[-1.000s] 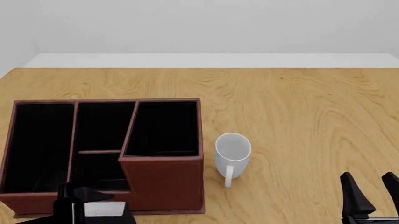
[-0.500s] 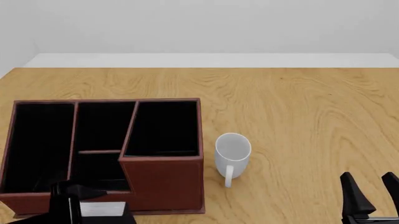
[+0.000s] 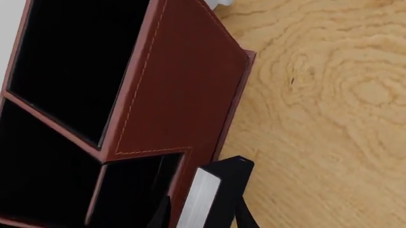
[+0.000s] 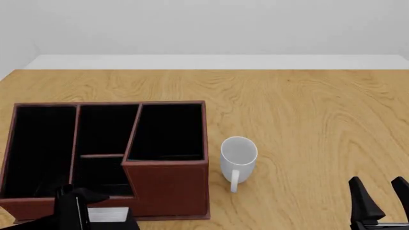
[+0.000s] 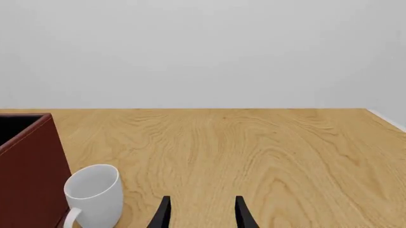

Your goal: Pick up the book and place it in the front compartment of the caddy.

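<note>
Book (image 3: 209, 194) sits between left gripper's open fingers, at caddy's (image 4: 169, 184) near wall by the low front compartment. Right gripper (image 5: 200, 211) has fingers apart w/ nothing between, well off from caddy, beyond white mug (image 4: 238, 157). Left wrist view shows book's pale page edge; front view catches only a grey sliver.

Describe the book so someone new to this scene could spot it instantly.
Find the big red-brown caddy at the table's near left. Just in front of its near wall, the left pincer is open around a thin black-covered book; its pale grey page edges distinguish it from the black fingers.
</note>
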